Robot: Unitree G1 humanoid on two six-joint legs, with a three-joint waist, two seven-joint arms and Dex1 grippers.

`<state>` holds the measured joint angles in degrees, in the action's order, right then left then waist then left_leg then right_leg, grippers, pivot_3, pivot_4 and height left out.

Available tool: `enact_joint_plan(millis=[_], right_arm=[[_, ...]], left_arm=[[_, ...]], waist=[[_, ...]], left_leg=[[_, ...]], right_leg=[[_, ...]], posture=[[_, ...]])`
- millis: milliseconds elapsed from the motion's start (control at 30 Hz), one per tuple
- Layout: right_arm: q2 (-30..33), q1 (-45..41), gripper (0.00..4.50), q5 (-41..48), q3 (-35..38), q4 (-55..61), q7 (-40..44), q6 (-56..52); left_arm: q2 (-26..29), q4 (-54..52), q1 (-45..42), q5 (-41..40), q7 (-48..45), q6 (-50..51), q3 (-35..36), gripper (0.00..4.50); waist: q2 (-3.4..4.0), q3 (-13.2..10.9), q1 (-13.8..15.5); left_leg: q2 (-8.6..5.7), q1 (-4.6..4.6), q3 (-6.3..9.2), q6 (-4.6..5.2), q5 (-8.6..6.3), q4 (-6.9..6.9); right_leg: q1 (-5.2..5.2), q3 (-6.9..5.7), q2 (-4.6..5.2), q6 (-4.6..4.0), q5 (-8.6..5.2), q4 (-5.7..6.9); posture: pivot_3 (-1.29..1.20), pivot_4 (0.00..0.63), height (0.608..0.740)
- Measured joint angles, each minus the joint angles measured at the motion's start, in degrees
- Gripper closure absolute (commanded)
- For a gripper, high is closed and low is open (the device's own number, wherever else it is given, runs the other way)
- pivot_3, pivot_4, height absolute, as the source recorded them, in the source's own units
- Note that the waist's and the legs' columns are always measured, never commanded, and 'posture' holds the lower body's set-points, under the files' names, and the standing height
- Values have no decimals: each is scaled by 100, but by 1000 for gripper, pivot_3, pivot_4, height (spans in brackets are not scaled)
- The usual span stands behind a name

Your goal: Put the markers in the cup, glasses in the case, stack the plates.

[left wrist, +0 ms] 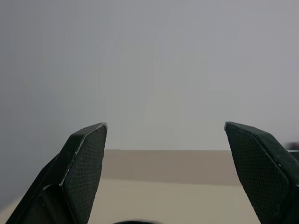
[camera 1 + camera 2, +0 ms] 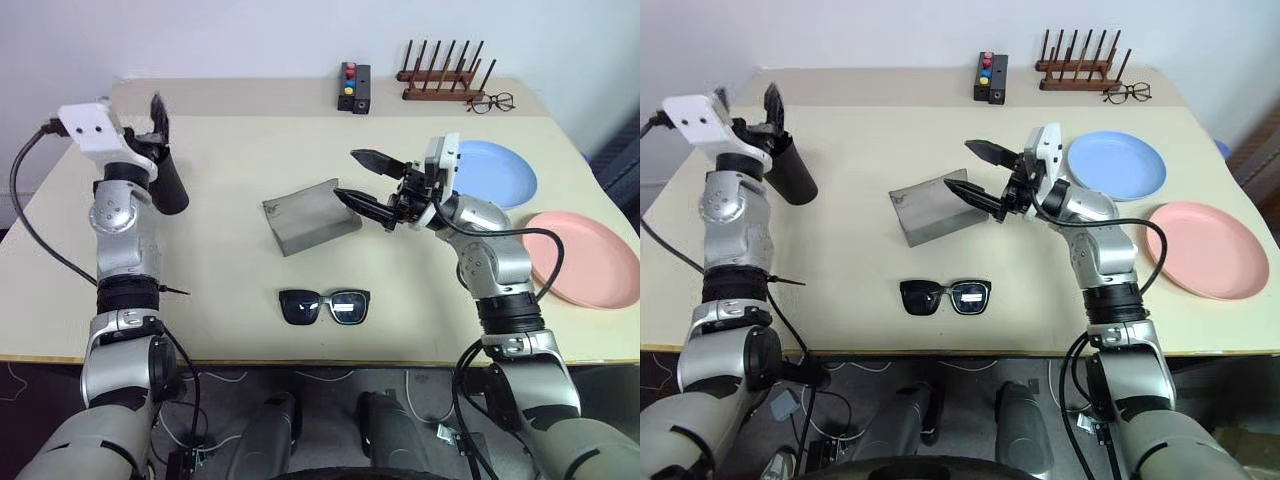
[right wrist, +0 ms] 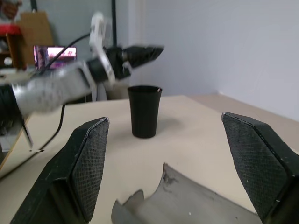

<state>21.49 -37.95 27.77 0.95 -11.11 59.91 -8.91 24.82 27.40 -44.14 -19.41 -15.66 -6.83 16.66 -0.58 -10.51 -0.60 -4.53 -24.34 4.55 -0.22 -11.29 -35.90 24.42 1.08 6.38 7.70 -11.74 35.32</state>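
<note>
The black cup [image 2: 172, 182] stands at the table's left, and the markers are hidden from view. My left gripper [image 2: 155, 122] is held up near the cup, open, with nothing between its fingers [image 1: 86, 163]. The grey case [image 2: 308, 215] lies mid-table. My right gripper [image 2: 348, 174] hovers open and empty at the case's right end, pointing left. The black sunglasses [image 2: 324, 305] lie near the front edge, below the case. The blue plate [image 2: 497, 172] and the pink plate [image 2: 590, 258] sit apart at the right. The right wrist view shows the cup [image 3: 145, 112] beyond the case [image 3: 187, 200].
At the table's back stand a wooden peg rack [image 2: 440, 78], a black box with coloured buttons [image 2: 353, 88] and wire-framed spectacles [image 2: 490, 102]. The pink plate reaches the table's right edge. Bare tabletop [image 2: 220, 270] lies between cup, case and sunglasses.
</note>
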Motion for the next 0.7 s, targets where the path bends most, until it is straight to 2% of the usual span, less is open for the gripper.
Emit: enact_joint_plan(millis=[133,267,467,700], right_arm=[[613,602,562,-2,31,479,63,-307],[1187,1236,562,27,158,1017,115,-662],[1695,1864,562,159,567,1594,81,-962],[1751,2253,562,192,788,1969,-127,-1004]], left_arm=[[353,-1308,456,-609,-1309,1674,-633,397],[801,-1738,553,-483,-1970,2901,-1428,397],[1077,-1830,276,-263,-3223,3586,-2367,397],[1124,-1829,-214,151,-4431,3778,-3195,397]], waist=[[0,0,-24],[1,-1,-34],[0,-2,-2],[-2,-4,-17]], left_leg=[[1,2,-2,1,-1,0],[10,2,-3,1,0,-1],[17,0,-4,2,-1,-4],[18,-2,-6,2,-1,-6]], right_leg=[[-1,1,-1,0,0,-2],[1,3,-13,-2,-1,0],[-4,4,-17,-4,-3,-13],[-6,5,-14,-20,-13,-17]], posture=[[0,150,740],[0,150,740],[0,150,740],[0,150,740]])
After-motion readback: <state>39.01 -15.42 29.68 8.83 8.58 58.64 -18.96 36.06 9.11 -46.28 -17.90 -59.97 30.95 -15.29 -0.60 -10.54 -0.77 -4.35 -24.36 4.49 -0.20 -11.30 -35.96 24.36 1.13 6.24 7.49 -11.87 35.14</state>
